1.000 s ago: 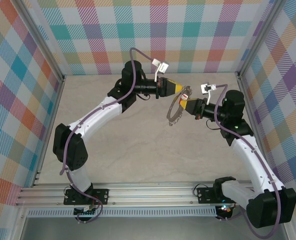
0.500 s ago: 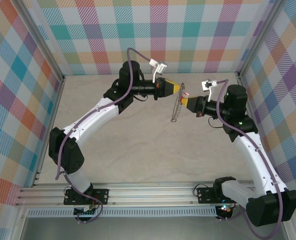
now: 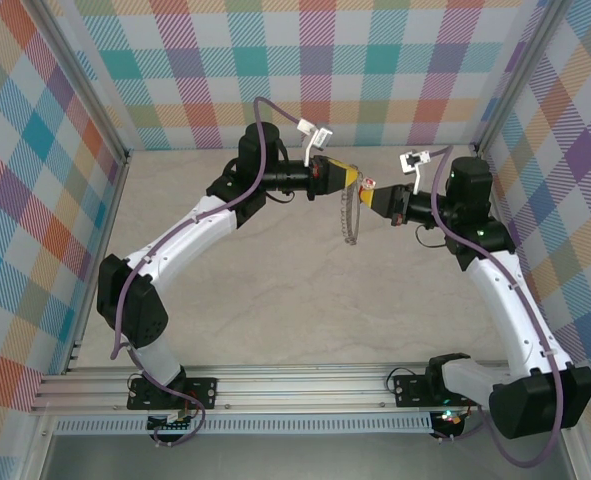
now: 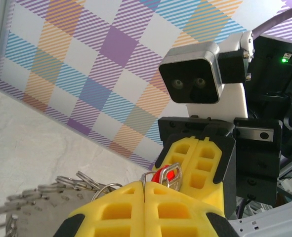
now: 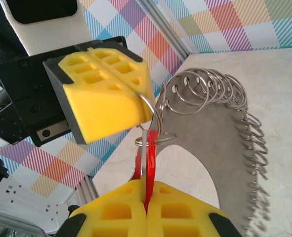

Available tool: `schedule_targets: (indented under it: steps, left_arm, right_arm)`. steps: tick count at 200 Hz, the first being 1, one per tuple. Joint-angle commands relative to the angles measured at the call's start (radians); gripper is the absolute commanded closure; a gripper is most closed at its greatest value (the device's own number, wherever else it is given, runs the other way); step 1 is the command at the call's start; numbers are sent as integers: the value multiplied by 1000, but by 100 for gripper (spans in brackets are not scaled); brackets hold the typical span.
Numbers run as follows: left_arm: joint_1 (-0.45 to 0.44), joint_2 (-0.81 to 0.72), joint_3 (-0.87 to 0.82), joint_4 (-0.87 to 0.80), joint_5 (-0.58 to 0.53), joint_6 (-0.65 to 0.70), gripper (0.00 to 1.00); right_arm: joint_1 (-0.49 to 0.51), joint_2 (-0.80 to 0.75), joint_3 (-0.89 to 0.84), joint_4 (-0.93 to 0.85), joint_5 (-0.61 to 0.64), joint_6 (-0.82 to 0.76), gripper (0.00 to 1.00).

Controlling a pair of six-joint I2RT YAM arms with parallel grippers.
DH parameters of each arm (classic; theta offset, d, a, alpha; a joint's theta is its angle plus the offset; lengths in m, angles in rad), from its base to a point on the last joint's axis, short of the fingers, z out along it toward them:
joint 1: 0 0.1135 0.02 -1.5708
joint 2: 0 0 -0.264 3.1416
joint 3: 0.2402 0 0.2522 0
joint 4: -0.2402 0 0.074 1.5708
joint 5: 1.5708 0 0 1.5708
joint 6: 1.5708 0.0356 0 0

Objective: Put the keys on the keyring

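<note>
Since the earlier top frames: the chain (image 3: 350, 218) no longer hangs as an open oval slung between the two grippers. It is now a narrow strand dropping almost straight down, and the right gripper (image 3: 367, 196) has risen and closed in on the left gripper (image 3: 351, 178).

Key (image 5: 149, 158): red head clamped edge-on between the right gripper's pressed-together fingers, with its small ring sticking out past the fingertips. It is in mid-air over the far part of the table (image 3: 275, 310), right at the left gripper's tip. Judgement: it is held edge-on so that its hole faces the chain's end ring.

Chain: the left gripper's fingers are pressed together on one ring at the top end. The other rings curve away and hang free, clear of the table. Judgement: pinching a single ring keeps that ring still and presented, while the loose weight hangs out of the way.

Contact: in the right wrist view the pinched ring and the key's ring overlap. I cannot tell if one is threaded through the other or only lying against it. Judgement: the threading step is in hand, not confirmed done.

Pose: the left arm arches up from its base and reaches right, forearm level. The right arm climbs the right side, bends at the elbow and points left. The grippers meet tip to tip, nearly touching, with the right one slightly lower.
</note>
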Motion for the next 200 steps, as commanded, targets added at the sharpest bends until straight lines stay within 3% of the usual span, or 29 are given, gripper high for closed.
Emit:
schedule_targets:
  steps: [1,100,200]
  left_arm:
    - [0,-12,1,34,14,11,100]
    - [-8,-4,-2,34,30,11,100]
    - [-7,-2,3,42,27,9,100]
  right_arm:
    - [-4,17,45,-18,-29,-26,100]
    - [-5,51,138,-68,10,-66,100]
    - [-4,-1,-9,-26,-21,-23,100]
